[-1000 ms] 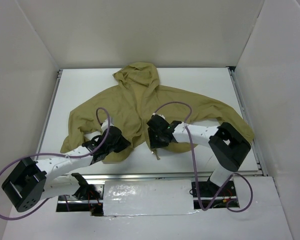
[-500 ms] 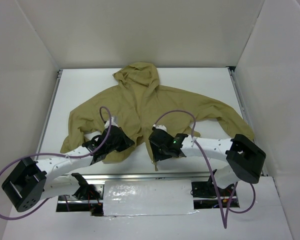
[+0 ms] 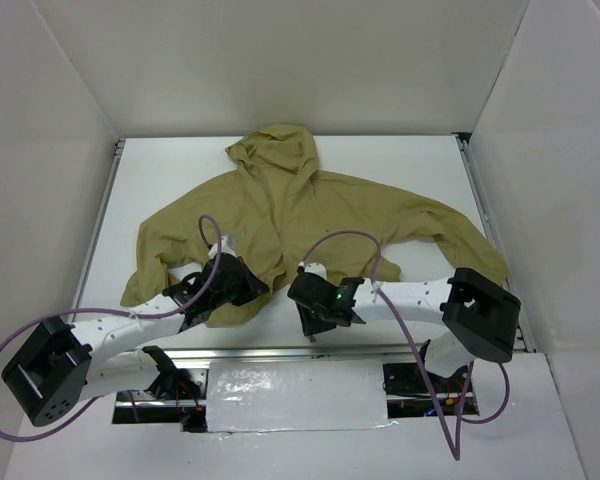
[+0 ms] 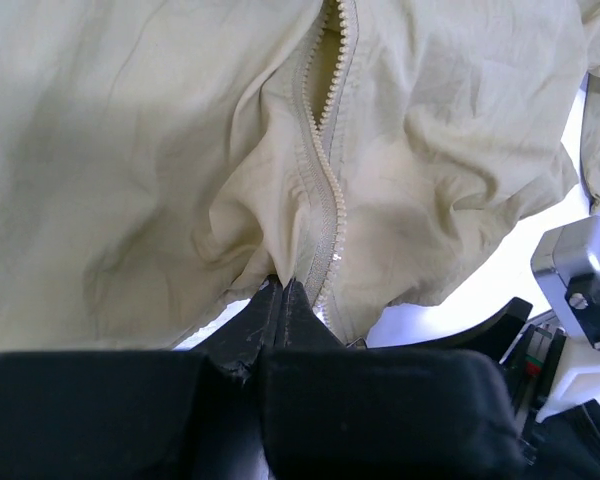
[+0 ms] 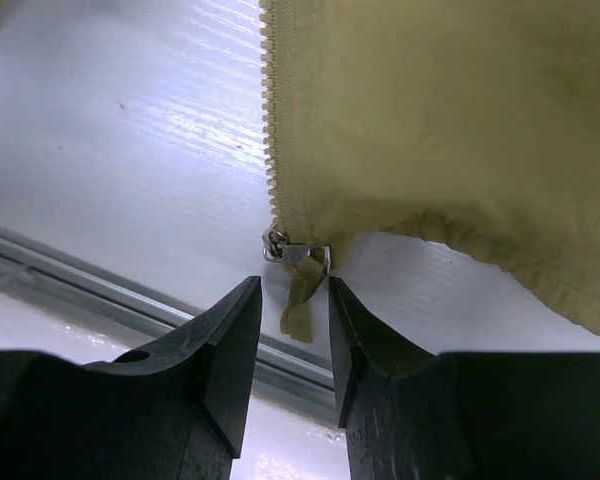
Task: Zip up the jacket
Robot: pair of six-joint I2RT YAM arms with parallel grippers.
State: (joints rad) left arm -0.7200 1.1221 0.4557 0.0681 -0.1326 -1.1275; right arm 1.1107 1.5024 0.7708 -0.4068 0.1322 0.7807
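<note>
The olive-tan hooded fabric jacket (image 3: 280, 200) lay spread on the white desk (image 3: 400, 165). The right tool (image 5: 291, 296), narrowly parted and gripping nothing, sat just short of the small metal zipper slider (image 5: 298, 254). The teeth ran straight away from it toward the hood. The left tool (image 4: 281, 297) pinched the hem beside the zipper.

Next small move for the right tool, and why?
Probably ease the right tool down and close on the silver metal zipper slider: its jaws stand open with the slider just beyond their tips, at the hem of the olive-tan fabric jacket, while the left tool pinches fabric by the zipper teeth.
</note>
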